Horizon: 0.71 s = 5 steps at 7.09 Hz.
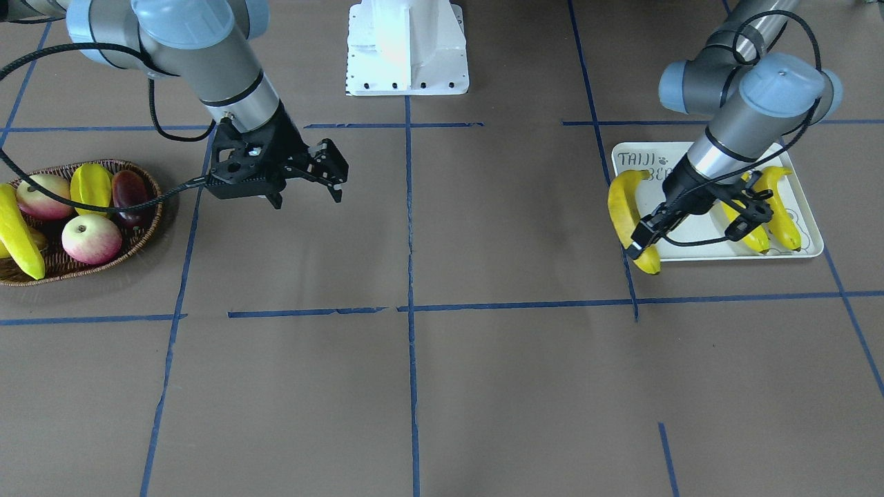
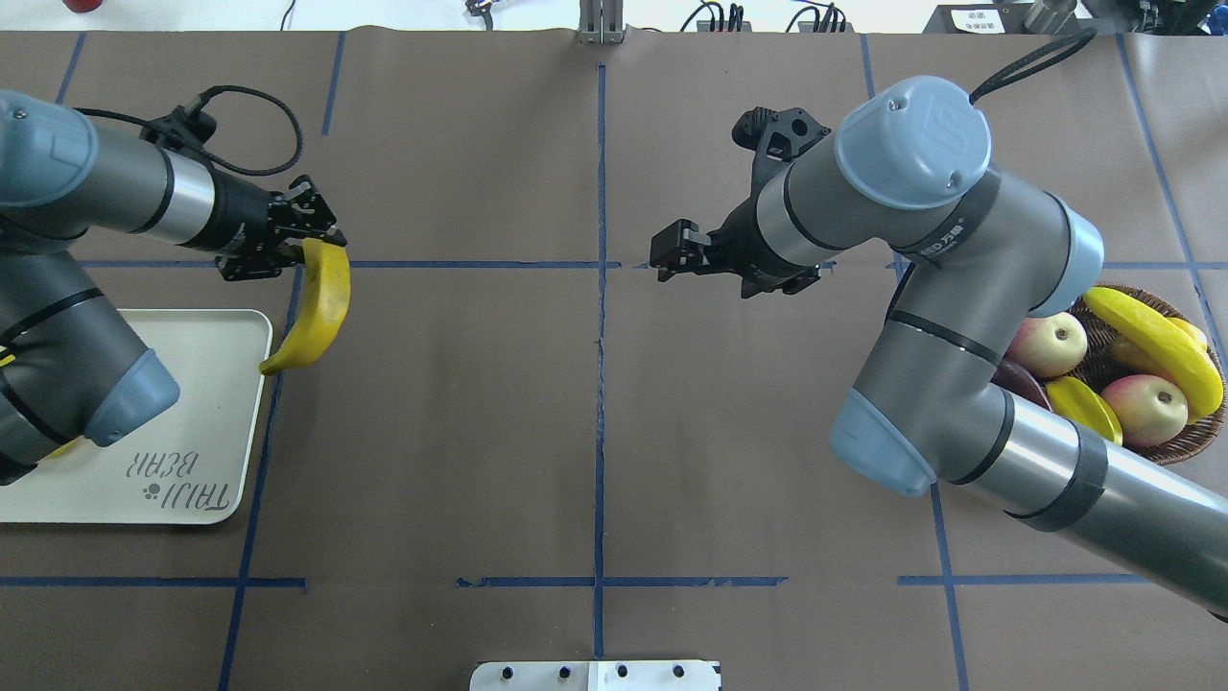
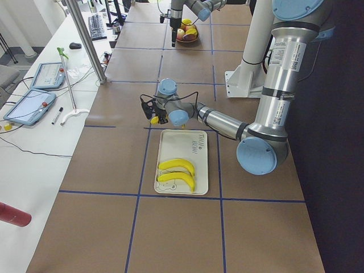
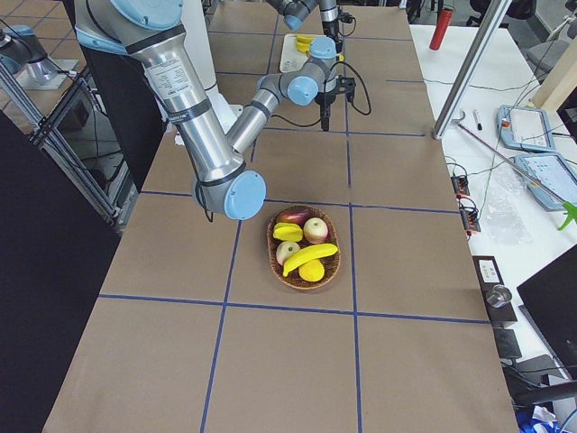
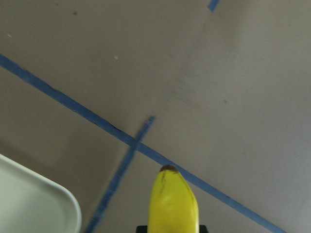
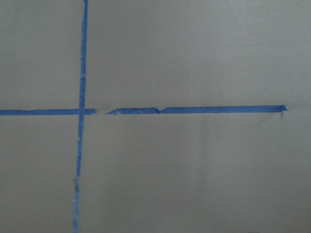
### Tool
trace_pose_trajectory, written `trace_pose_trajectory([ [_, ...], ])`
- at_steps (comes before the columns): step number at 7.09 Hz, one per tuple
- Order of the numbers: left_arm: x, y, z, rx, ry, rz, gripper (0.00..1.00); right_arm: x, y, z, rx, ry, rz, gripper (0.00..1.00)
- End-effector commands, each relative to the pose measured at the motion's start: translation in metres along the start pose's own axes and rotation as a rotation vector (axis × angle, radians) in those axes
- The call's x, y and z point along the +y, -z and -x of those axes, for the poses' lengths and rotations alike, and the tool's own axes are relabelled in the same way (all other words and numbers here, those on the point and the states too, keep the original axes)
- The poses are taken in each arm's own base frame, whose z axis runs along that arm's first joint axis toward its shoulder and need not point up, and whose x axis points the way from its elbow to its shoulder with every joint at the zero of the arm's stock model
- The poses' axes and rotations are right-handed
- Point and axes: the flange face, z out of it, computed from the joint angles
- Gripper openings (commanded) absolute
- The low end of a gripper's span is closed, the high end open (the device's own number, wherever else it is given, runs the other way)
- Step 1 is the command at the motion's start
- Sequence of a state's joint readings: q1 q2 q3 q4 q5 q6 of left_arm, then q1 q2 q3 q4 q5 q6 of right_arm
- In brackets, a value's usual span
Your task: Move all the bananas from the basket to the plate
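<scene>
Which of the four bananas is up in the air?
The banana clamped in the left tool, hanging at the plate's edge. Two more bananas lie flat on the plate, and the last banana lies in the basket.

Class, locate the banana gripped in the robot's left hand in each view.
Front-facing: held banana right of centre, at the plate's left edge.
Overhead: banana upper left, off the plate's corner.
Exterior left: banana small, centre, above the plate.
Exterior right: banana far top, tiny yellow speck beside the plate.
Left wrist: banana bottom centre, tip up.
Right wrist: not shown.
Shared landmark: the white plate.
</scene>
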State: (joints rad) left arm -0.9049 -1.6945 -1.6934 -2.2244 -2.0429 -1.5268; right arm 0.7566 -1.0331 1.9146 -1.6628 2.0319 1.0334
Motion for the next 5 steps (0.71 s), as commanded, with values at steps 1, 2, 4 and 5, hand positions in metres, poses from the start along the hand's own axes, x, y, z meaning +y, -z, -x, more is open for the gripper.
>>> trace_pose_trajectory([
  [1, -0.009, -0.001, 0.071, -0.098, -0.053, -0.067, 0.02, 0.0, 0.014, -0.024, 0.066, 0.073, 0.025, 1.0],
  [2, -0.01, -0.005, 0.101, -0.14, -0.042, -0.09, 0.02, -0.001, 0.013, -0.026, 0.067, 0.074, 0.024, 1.0],
  [4, -0.012, -0.009, 0.11, -0.147, -0.047, -0.117, 0.02, 0.0, 0.012, -0.026, 0.065, 0.076, 0.026, 1.0],
  [5, -0.012, -0.009, 0.109, -0.145, -0.041, -0.113, 0.04, 0.0, 0.013, -0.025, 0.063, 0.076, 0.025, 1.0],
])
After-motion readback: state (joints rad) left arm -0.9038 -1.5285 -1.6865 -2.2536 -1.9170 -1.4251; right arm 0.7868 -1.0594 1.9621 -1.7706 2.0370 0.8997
